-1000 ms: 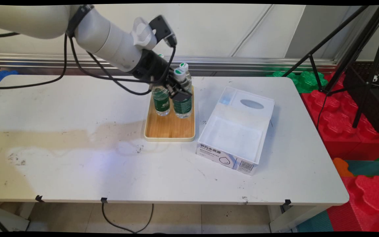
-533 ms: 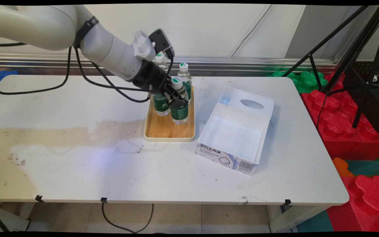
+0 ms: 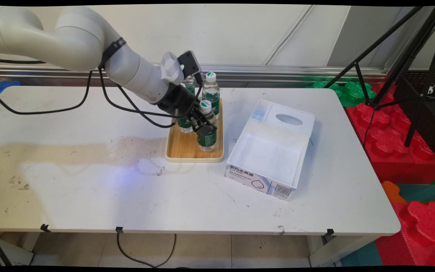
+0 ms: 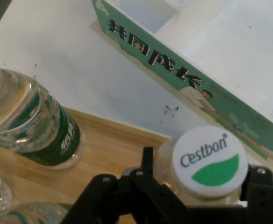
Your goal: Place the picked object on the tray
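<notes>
Four clear plastic water bottles with green labels and white-and-green caps show in the main view, all over the bamboo-coloured wooden tray with the cream rim (image 3: pixel 187 151). One of them, the gripped bottle (image 3: pixel 206 124), sits in the black two-finger gripper (image 3: pixel 203 122), whose fingers are pinched on it just under the cap. Compared with a second ago, this bottle has come down toward the tray, apart from the other three, and the white arm has dropped lower and swung nearer the camera. The rear right bottle (image 3: pixel 211 90) stands upright at the far end of the tray, where it stood before. The rear left bottle (image 3: pixel 186 121) is mostly hidden behind the gripper's wrist.

In the hand view the gripped bottle (image 4: pixel 206 163) shows its cap lettered "C'estbon" between the black fingers (image 4: pixel 99 196), with the tray (image 4: pixel 113 149) under it. A neighbouring bottle (image 4: pixel 34 126) stands on the tray to the upper left, and parts of more bottles show at the bottom left corner.

One open white cardboard box with printed sides (image 3: pixel 274 147) lies on the white table (image 3: pixel 89 189) just right of the tray, unmoved. One black camera tripod (image 3: pixel 402 56) stands beyond the table's right end, over red foam blocks (image 3: pixel 410 158).
</notes>
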Controlling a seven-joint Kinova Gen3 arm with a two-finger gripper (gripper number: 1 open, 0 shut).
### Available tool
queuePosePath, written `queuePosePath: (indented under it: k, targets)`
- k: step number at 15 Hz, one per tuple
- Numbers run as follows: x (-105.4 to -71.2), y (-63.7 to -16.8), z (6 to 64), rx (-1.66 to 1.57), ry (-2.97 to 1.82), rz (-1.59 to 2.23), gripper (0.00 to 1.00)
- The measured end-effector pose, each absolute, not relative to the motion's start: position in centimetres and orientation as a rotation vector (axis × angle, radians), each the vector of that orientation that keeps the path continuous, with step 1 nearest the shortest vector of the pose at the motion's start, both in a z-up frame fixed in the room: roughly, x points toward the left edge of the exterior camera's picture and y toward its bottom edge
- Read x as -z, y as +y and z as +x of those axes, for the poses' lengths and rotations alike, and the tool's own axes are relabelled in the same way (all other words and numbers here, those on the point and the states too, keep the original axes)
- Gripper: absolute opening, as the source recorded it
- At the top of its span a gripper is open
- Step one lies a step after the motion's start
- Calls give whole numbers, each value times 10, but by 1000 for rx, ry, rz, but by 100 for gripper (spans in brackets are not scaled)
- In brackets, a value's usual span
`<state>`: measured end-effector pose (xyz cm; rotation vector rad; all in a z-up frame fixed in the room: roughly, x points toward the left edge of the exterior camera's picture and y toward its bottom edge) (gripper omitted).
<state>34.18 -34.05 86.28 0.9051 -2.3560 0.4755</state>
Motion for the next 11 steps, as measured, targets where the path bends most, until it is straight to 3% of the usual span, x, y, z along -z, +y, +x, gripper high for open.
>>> queuePosePath:
  k: [7,8,11]
  targets:
    - [-852,-344,343,-469,-2370,855,0]
    - [-851,-344,344,-470,-2371,851,100]
    - [-851,-344,347,-474,-2373,834,100]
